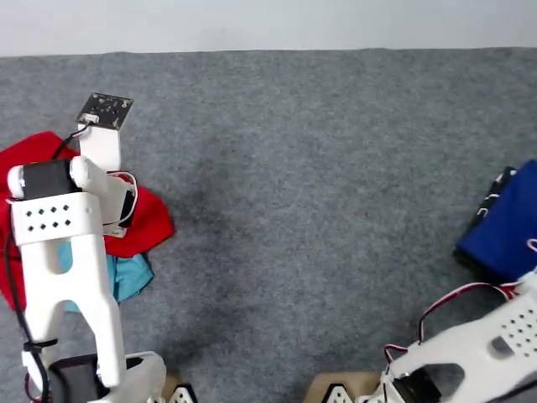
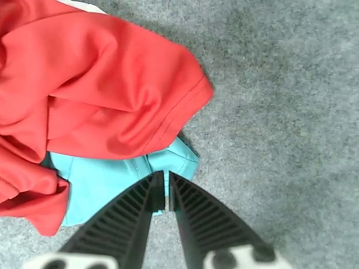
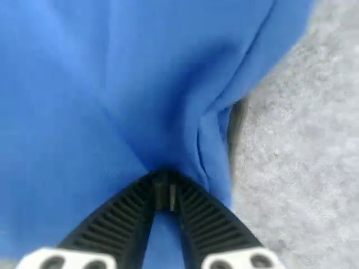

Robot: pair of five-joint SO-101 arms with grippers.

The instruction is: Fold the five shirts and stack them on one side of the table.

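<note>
A crumpled red shirt lies at the table's left side, partly on top of a teal shirt. My left gripper hangs over them, shut, with its tips at the edge of the teal shirt just below the red shirt. At the right edge lies a blue shirt on top of a dark garment. My right gripper is shut on the blue shirt, and folds in the cloth run into its tips.
Grey carpet-like cloth covers the table, bare across the middle and back. The left arm's white body stands over the red pile. The right arm comes in from the front right corner. A white wall runs behind the table.
</note>
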